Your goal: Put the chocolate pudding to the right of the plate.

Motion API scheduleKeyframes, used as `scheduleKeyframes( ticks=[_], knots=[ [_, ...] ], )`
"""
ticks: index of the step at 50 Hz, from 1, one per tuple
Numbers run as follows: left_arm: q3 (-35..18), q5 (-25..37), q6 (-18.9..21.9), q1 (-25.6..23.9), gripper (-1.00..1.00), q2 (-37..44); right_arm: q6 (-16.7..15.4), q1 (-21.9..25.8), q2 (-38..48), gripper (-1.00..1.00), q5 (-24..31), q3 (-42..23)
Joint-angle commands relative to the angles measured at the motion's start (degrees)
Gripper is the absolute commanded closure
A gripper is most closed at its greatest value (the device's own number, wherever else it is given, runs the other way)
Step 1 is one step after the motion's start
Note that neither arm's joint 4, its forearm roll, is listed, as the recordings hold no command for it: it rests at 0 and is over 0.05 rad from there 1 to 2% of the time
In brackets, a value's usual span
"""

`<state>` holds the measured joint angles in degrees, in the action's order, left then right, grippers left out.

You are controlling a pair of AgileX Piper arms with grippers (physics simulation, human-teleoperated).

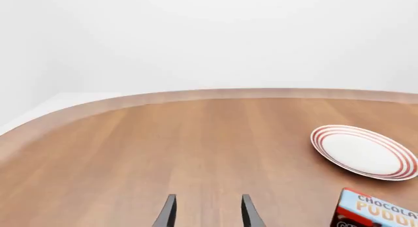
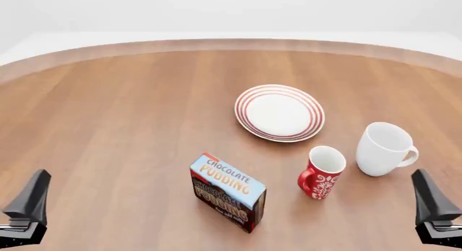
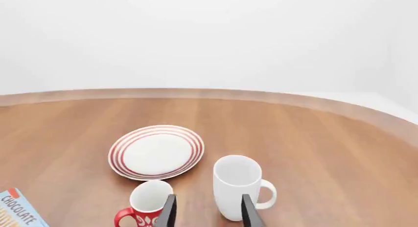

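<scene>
The chocolate pudding [image 2: 227,192] is a small carton with a light blue top and dark brown front, standing on the wooden table nearer to me than the plate [image 2: 279,112] and a little left of it. The plate is round and white with red rings. My left gripper [image 2: 32,199] sits low at the near left, well away from the carton, open and empty. My right gripper [image 2: 429,199] sits at the near right, also open and empty. In the left wrist view the pudding [image 1: 379,212] and plate [image 1: 363,151] show beyond the fingers [image 1: 168,213]. The right wrist view shows the plate [image 3: 156,152] and a corner of the pudding [image 3: 19,212].
A red patterned mug [image 2: 321,172] and a plain white mug [image 2: 384,149] stand right of the pudding, on the near-right side of the plate. Both show just ahead of the right gripper [image 3: 207,215]. The table's curved far edge [image 2: 231,44] runs across the back.
</scene>
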<state>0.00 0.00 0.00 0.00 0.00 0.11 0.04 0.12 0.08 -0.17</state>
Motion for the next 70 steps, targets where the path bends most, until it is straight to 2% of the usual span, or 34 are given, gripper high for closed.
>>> scheduleKeyframes(
  ticks=[1,11,12,13,14,15,17,18,19,20,21,24,27,29,30,32,33,34,39,45,51,58,63,67,70],
  knots=[
    [0.00,0.00,0.00,0.00,-1.00,0.00,0.02,0.44,-0.01,-1.00,0.60,-0.34],
    [0.00,0.00,0.00,0.00,-1.00,0.00,0.50,-0.02,0.61,-1.00,2.57,-1.68],
    [0.00,0.00,0.00,0.00,-1.00,0.00,-2.47,0.05,0.77,-1.00,3.51,-2.73],
    [0.00,0.00,0.00,0.00,-1.00,0.00,0.50,-0.63,0.61,-1.00,5.62,-4.88],
    [0.00,0.00,0.00,0.00,-1.00,0.00,1.10,-0.45,0.95,-1.00,6.79,-6.07],
    [0.00,0.00,0.00,0.00,-1.00,0.00,-0.32,-0.40,1.77,-1.00,7.58,-7.47],
    [0.00,0.00,0.00,0.00,-1.00,0.00,-0.05,0.06,4.44,-1.00,8.44,-10.84],
    [0.00,0.00,0.00,0.00,-1.00,0.00,-0.68,1.01,7.04,-1.00,8.21,-12.54],
    [0.00,0.00,0.00,0.00,-1.00,0.00,-2.80,2.02,9.07,-1.00,8.83,-15.01],
    [0.00,0.00,0.00,0.00,-1.00,0.00,-2.81,2.02,9.11,-1.00,8.82,-15.04],
    [0.00,0.00,0.00,0.00,-1.00,0.00,-3.15,3.49,11.22,-1.00,10.01,-18.46],
    [0.00,0.00,0.00,0.00,-1.00,0.00,-4.16,5.24,14.67,-1.00,11.10,-22.56],
    [0.00,0.00,0.00,0.00,-1.00,0.00,-6.48,6.45,18.01,-1.00,11.71,-25.79],
    [0.00,0.00,0.00,0.00,-1.00,0.00,-5.49,7.71,19.35,-1.00,12.76,-28.41],
    [0.00,0.00,0.00,0.00,-1.00,0.00,-6.92,8.64,20.19,-1.00,13.07,-29.33],
    [0.00,0.00,0.00,0.00,-1.00,0.00,-7.10,9.95,21.76,-1.00,14.04,-31.52],
    [0.00,0.00,0.00,0.00,-1.00,0.00,-8.64,10.95,23.18,-1.00,14.77,-33.12],
    [0.00,0.00,0.00,0.00,-1.00,0.00,-8.86,11.67,24.00,-1.00,15.42,-34.19],
    [0.00,0.00,0.00,0.00,-1.00,0.00,-10.68,13.93,26.53,-1.00,17.54,-38.21],
    [0.00,0.00,0.00,0.00,-1.00,0.00,-10.89,16.51,29.11,-1.00,20.43,-42.25],
    [0.00,0.00,0.00,0.00,-1.00,0.00,-11.37,21.19,32.56,-1.00,24.13,-48.07],
    [0.00,0.00,0.00,0.00,-1.00,0.00,-12.52,25.94,38.82,-1.00,25.22,-51.15],
    [0.00,0.00,0.00,0.00,-1.00,0.00,-14.53,27.83,41.09,-1.00,26.57,-53.13],
    [0.00,0.00,0.00,0.00,-1.00,0.00,-14.28,29.58,42.69,-1.00,28.52,-56.07],
    [0.00,0.00,0.00,0.00,-1.00,0.00,-15.79,30.57,43.75,-1.00,28.98,-57.01]
  ],
)
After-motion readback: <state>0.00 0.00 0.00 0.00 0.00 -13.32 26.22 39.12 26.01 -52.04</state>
